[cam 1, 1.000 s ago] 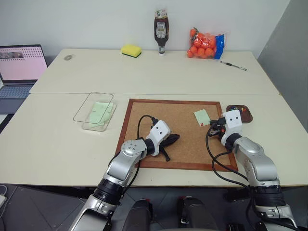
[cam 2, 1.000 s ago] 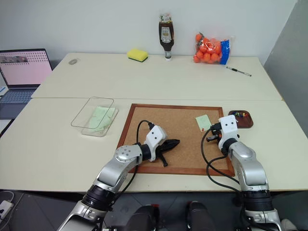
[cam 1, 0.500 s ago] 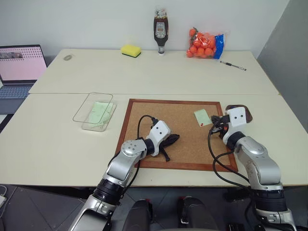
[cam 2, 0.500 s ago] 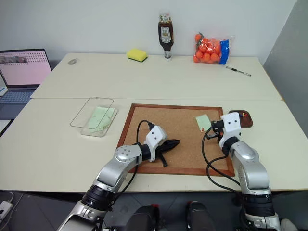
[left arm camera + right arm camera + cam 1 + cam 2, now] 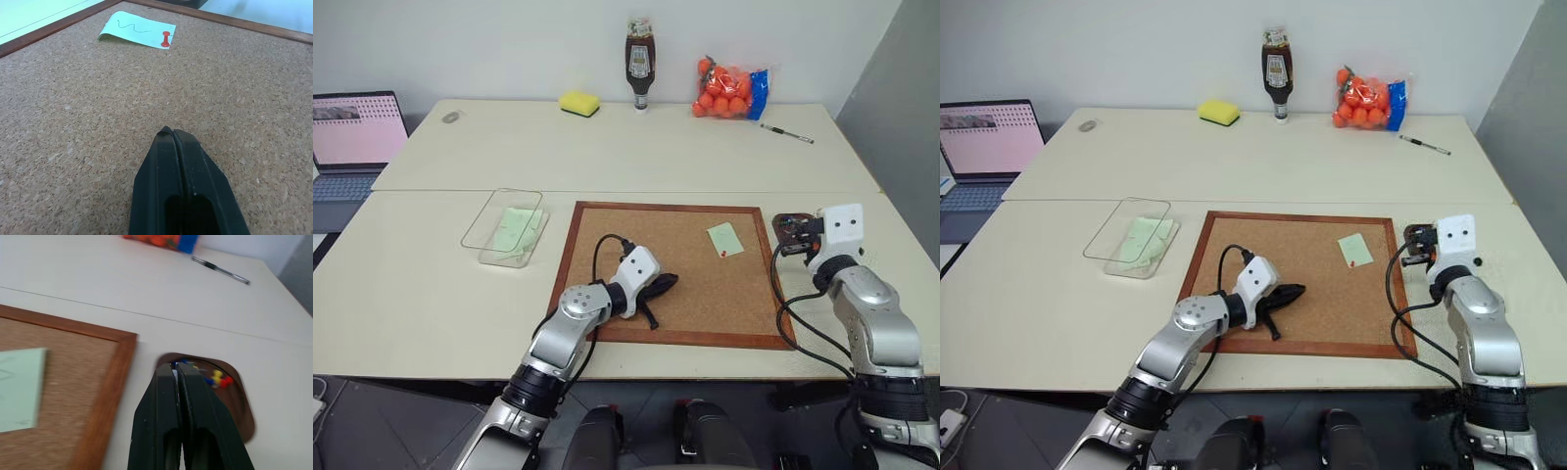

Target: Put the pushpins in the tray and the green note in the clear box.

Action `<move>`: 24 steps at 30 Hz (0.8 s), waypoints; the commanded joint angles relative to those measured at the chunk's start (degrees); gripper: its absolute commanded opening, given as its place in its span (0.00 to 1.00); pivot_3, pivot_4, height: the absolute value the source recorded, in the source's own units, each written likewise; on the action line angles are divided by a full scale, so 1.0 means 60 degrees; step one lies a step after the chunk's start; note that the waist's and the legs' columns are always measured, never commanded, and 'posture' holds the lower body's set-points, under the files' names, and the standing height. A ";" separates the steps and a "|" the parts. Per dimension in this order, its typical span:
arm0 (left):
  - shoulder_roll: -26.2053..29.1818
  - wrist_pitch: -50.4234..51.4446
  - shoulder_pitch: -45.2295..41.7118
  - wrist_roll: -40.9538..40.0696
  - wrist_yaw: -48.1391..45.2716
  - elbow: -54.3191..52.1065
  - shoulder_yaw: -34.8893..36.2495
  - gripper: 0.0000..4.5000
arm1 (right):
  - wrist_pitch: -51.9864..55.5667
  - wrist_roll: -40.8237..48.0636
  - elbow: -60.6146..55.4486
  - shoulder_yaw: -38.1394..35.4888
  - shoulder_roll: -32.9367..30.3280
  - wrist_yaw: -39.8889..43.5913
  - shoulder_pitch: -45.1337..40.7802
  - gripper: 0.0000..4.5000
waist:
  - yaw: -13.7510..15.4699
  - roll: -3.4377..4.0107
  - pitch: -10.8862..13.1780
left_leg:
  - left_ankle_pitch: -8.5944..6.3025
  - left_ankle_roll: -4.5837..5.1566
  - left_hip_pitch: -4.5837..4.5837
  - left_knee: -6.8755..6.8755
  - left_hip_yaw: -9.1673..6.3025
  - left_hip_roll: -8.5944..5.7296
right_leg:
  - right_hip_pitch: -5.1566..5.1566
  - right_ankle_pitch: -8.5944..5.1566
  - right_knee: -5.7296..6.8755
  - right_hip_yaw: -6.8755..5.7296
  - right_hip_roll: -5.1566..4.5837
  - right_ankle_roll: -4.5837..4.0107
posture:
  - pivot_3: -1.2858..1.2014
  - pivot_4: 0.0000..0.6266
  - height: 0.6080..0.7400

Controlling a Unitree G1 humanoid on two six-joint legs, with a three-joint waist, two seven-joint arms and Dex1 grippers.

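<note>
The green note lies on the cork board, with a red pushpin at one corner. My right gripper is shut and hovers over the near edge of the brown tray. Several coloured pushpins lie in the tray. A pale sliver shows between the right fingertips; I cannot tell what it is. My left gripper is shut with nothing in it and rests on the board left of the note. The clear box, left of the board, holds another green slip.
At the far edge of the table are a yellow sponge, a sauce bottle, a bag of oranges and a pen. A laptop stands at the far left. A seam runs across the table behind the board.
My right gripper has moved right and up, from beside the note on the board to over the tray. The left arm has stayed still.
</note>
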 commanded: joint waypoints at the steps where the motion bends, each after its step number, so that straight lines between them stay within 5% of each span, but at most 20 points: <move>1: 0.0012 0.0066 0.0167 0.0132 -0.0051 0.0132 -0.0235 0.00 | -0.0543 -0.0292 0.0915 -0.0191 -0.0230 -0.0265 -0.0676 0.00 | -0.0005 0.0000 0.0000 | 0.0000 0.0000 0.0000 -0.0001 0.0001 0.0001 | 0.0000 0.0000 0.0000 0.0001 0.0002 0.0000 | 0.52 0.24 1.00; 10: -0.0004 0.0100 0.0205 0.0148 -0.0015 0.0039 -0.0268 0.00 | -0.1242 -0.0329 0.3161 -0.0185 -0.0271 -0.0291 -0.1761 0.05 | -0.0005 0.0000 0.0000 | 0.0000 0.0001 -0.0005 0.0000 0.0010 -0.0004 | 0.0000 0.0001 -0.0006 0.0008 0.0000 0.0001 | 0.52 0.24 1.00; 22: 0.0032 0.0216 0.0264 0.0145 0.0013 -0.0115 -0.0258 0.00 | -0.1207 -0.0169 0.2896 -0.0275 -0.0199 -0.0343 -0.1707 0.63 | -0.0006 0.0001 0.0000 | 0.0000 0.0001 -0.0005 -0.0001 0.0009 -0.0003 | -0.0001 0.0000 -0.0003 0.0008 0.0001 0.0001 | 0.52 0.24 1.00; 24: 0.0051 0.0217 0.0262 0.0150 0.0003 -0.0124 -0.0251 0.00 | -0.1154 0.0170 0.1778 -0.0285 -0.0092 -0.0027 -0.1291 0.66 | -0.0004 0.0001 0.0000 | 0.0000 0.0000 -0.0005 -0.0002 0.0010 -0.0003 | -0.0001 0.0000 -0.0004 0.0010 0.0001 0.0001 | 0.52 0.24 1.00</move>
